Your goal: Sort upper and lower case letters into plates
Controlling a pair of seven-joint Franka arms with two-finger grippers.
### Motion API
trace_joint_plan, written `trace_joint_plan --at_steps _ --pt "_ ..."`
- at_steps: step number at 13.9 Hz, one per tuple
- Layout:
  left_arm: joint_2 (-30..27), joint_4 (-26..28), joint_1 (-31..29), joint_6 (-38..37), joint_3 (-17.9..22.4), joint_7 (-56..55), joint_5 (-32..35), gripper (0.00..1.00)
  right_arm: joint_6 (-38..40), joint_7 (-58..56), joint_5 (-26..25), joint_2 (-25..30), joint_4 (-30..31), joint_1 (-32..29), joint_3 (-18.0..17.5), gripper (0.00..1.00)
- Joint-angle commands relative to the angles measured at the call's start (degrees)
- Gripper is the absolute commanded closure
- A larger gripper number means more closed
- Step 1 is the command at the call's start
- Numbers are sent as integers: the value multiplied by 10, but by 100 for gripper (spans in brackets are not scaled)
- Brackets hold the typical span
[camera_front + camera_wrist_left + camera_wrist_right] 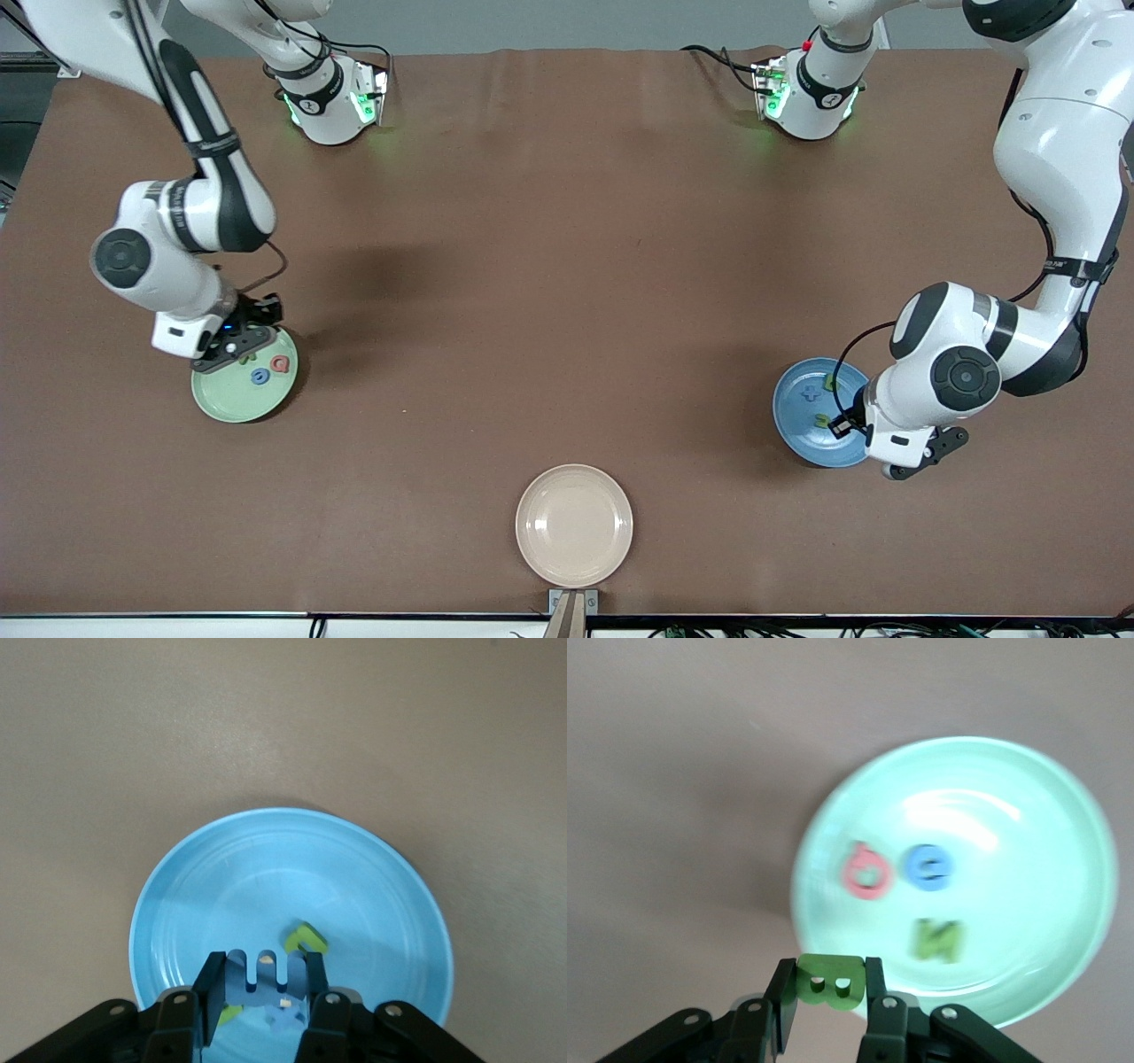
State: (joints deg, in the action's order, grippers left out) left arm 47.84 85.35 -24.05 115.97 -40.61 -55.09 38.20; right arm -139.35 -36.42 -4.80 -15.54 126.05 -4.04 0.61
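The blue plate (797, 434) lies toward the left arm's end of the table. It holds a blue letter (811, 394) and two yellow-green letters (831, 383). My left gripper (263, 970) hangs low over this blue plate (354, 868), shut on a blue three-pronged letter (263, 988) next to a yellow-green letter (306, 939). The pale green plate (226, 403) lies toward the right arm's end. My right gripper (830, 979) is over that pale green plate's (1045, 815) rim, shut on a green letter B (830, 985). In the plate lie a pink letter (868, 873), a blue letter (930, 866) and a green N (939, 939).
A beige cream plate (574, 525) with nothing in it sits near the table's front-camera edge, midway between the arms. A small bracket (573, 602) stands at that edge just below it. Both arm bases stand along the table's robot side.
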Motion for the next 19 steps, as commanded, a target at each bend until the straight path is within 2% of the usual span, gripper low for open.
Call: trace_joint_plan --at_steps 1,2,3,7,11,12,13,15,17,19 --pt "3 4 6 14 15 14 0 50 -44 -109 -1 -38 5 -32 -13 76" --pt "3 4 4 14 17 14 0 20 -44 -113 -1 -39 7 -29 -13 76" --pt "2 4 2 14 18 16 0 0 -44 -116 -1 -41 8 -27 -14 76" --pt "-22 -4 8 0 9 16 -6 0 -44 -141 -1 -56 10 -28 -16 76" --pt "-49 -51 -27 -108 -60 124 -23 0 -44 -153 1 -64 3 -29 -16 74" --pt "-57 -53 -55 -124 -82 139 -46 0 -39 -150 1 -64 -3 -29 -16 51" --pt "-63 -52 -86 -128 -105 146 -62 0 -38 -148 4 -63 -6 -32 -16 1" --pt "-62 -48 -134 -129 -142 160 -73 0 -12 -139 5 -39 -18 -26 -16 0" --pt "-68 -51 -154 -146 -169 189 -71 0 96 -109 12 -9 -55 -31 -17 0" --pt "-83 -53 -161 -172 -193 197 -68 0 186 -42 61 57 -64 -26 -16 0"
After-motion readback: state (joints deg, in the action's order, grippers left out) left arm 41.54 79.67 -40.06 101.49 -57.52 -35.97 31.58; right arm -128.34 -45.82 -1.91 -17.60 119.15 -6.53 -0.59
